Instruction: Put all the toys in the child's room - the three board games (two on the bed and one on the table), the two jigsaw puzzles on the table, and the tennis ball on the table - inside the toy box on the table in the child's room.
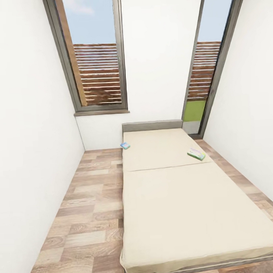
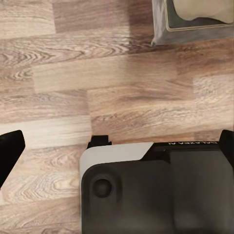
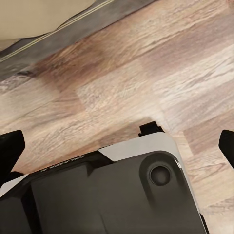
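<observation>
Two board games lie on the bed (image 1: pixel 186 213), both on the far mattress near the headboard (image 1: pixel 152 125): the mostly blue board game (image 1: pixel 125 145) sits at the mattress's left edge, just beside the floor side, and the white-green-yellow board game (image 1: pixel 196 153) rests near the right edge, just short of the seam between the two cream mattresses. The two boxes are well apart from each other. The bed runs lengthwise away from the head camera, its grey frame showing at the near end, with the wood-plank floor (image 1: pixel 88 209) along its left side and a narrower strip on its right. Plain white walls close in the child's room, with a tall window (image 1: pixel 95 55) on the far wall at left and a glazed door (image 1: pixel 207 67) at right, both looking out on a slatted wooden fence. In the left wrist view the left gripper (image 2: pixel 117 146) hangs over the floor with its dark fingertips (image 2: pixel 9 151) at the picture's opposite edges, jaws spread wide and holding nothing; a corner of the bed frame (image 2: pixel 161 29) is seen, and part of the robot's dark base (image 2: pixel 161 195). In the right wrist view the right gripper (image 3: pixel 119 144) likewise appears spread apart and empty, though little of its fingertips (image 3: pixel 10 146) is seen.
</observation>
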Motion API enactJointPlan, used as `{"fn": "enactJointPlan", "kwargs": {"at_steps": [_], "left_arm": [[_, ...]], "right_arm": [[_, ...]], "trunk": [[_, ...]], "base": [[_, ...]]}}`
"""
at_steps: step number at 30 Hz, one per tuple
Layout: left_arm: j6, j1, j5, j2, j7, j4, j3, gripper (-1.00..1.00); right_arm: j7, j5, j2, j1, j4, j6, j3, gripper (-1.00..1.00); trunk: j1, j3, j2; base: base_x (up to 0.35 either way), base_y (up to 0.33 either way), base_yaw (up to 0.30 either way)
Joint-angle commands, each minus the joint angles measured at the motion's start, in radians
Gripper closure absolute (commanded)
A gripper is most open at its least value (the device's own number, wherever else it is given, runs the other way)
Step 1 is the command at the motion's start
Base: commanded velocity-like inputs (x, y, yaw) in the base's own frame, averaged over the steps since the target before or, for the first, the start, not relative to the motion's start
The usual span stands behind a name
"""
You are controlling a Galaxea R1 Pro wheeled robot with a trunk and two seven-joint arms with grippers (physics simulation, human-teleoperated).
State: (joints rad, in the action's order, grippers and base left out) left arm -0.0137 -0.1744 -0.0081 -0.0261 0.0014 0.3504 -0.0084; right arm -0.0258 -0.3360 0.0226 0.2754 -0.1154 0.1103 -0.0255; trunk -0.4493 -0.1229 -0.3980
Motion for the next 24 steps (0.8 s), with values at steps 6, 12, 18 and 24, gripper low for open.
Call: {"fn": "enactJointPlan", "kwargs": {"at_steps": [6,12,18,24], "left_arm": [[-0.002,0.000,-0.001,0.000,0.000,0.001,-0.001,-1.00],[-0.002,0.000,0.000,0.000,0.000,0.001,-0.001,-1.00],[-0.002,0.000,0.000,0.000,0.000,0.001,-0.001,-1.00],[-0.002,0.000,0.000,0.000,0.000,0.001,-0.001,-1.00]], "right_arm": [[-0.002,-0.003,0.001,0.001,0.000,0.003,-0.001,-1.00],[-0.002,-0.003,0.001,0.001,0.000,0.003,-0.001,-1.00],[-0.002,-0.003,0.002,0.001,0.000,0.003,-0.001,-1.00],[-0.002,-0.003,0.002,0.001,0.000,0.003,-0.001,-1.00]], "trunk": [[-0.001,-0.002,-0.002],[-0.001,-0.002,-0.002],[-0.001,-0.002,-0.002],[-0.001,-0.002,-0.002]], "base": [[0.111,0.009,0.000],[0.054,0.014,0.000],[0.015,0.160,0.000],[0.021,0.136,0.000]]}}
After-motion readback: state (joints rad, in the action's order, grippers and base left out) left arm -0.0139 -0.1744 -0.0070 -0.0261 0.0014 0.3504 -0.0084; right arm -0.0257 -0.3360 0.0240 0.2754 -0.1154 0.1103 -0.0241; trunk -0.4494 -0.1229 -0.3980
